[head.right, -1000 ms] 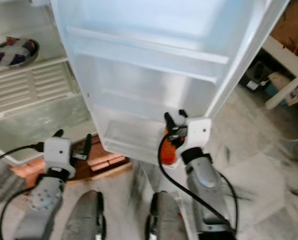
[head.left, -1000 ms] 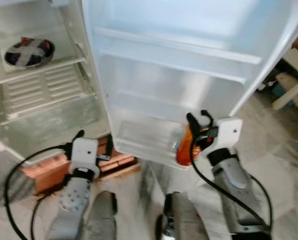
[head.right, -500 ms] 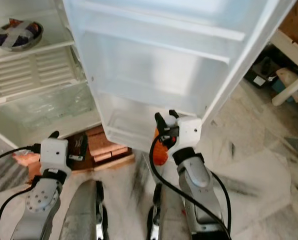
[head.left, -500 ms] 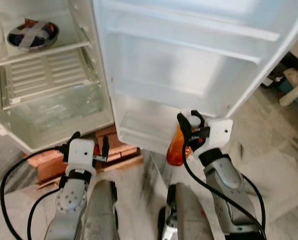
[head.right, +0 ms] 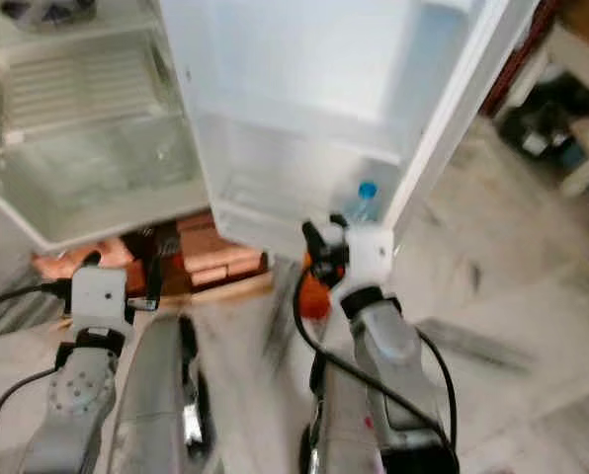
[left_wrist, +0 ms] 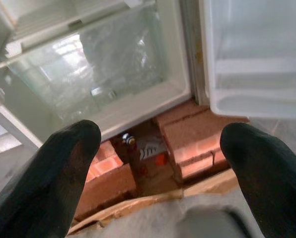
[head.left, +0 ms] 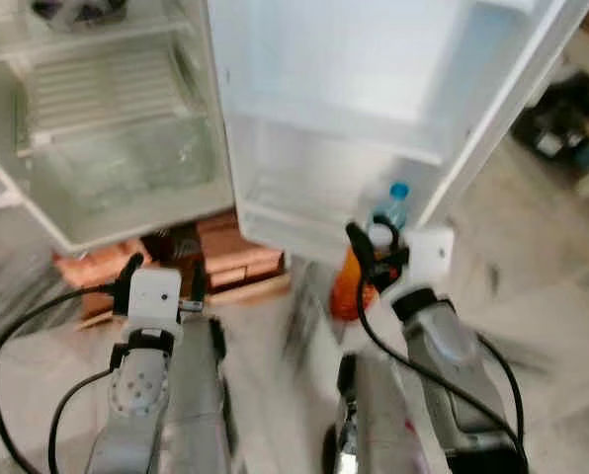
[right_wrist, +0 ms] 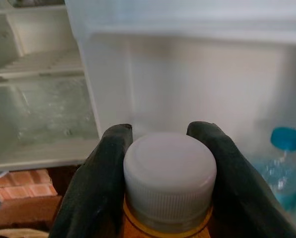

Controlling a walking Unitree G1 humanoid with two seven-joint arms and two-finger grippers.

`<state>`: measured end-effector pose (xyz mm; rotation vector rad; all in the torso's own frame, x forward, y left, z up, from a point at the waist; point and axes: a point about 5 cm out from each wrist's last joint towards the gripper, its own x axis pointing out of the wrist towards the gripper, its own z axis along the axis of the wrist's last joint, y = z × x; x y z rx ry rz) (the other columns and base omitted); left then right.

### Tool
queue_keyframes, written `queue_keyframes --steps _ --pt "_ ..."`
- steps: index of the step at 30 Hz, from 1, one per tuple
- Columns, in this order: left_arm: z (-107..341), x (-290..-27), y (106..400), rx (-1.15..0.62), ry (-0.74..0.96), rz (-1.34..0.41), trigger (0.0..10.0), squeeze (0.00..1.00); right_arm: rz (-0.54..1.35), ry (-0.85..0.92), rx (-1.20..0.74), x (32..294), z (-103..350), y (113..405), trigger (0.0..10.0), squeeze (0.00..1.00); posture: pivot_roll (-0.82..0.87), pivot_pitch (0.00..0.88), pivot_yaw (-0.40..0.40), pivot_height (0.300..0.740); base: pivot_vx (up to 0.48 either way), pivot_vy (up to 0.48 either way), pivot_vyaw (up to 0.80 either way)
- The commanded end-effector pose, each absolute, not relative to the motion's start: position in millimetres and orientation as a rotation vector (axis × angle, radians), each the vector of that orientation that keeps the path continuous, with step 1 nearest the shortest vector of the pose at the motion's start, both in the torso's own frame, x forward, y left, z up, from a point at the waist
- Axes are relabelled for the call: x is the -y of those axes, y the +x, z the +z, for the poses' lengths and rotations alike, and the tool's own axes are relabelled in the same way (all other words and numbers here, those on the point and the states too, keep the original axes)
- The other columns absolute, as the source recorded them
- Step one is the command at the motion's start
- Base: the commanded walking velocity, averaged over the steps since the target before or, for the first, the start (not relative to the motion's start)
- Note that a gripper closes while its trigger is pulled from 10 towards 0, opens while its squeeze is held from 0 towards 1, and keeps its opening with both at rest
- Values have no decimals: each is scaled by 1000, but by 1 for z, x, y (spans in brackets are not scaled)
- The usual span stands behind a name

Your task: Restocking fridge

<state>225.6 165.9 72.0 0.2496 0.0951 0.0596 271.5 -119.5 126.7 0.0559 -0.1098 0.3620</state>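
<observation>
I have the right gripper point(head.left: 371, 240) clamped on the neck of an orange bottle point(head.left: 346, 288), its jaws closed just under the white cap point(right_wrist: 170, 167). The bottle hangs upright just in front of the lowest shelf of the open fridge door point(head.left: 374, 89). A water bottle with a blue cap point(head.left: 390, 205) already stands in that door shelf, close behind my gripper. My left gripper point(head.left: 162, 272) hovers low with its jaws spread wide and holding nothing, pointing at the bricks point(left_wrist: 197, 144) under the fridge point(head.left: 117, 148).

Orange bottle point(head.left: 349, 286) with white cap point(right_wrist: 169, 168); blue-capped clear bottle point(head.left: 391, 204).
</observation>
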Motion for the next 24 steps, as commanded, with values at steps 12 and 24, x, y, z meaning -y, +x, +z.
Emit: queue_keyframes --steps 12,24 --pt "72 -185 206 -179 264 129 10000 0 575 -36 307 78 146 317 10000 0 169 249 -42 553 0 0 0" --pt "89 -178 194 -134 261 146 10000 0 706 -203 496 40 191 352 10000 0 224 306 -89 553 0 0 0"
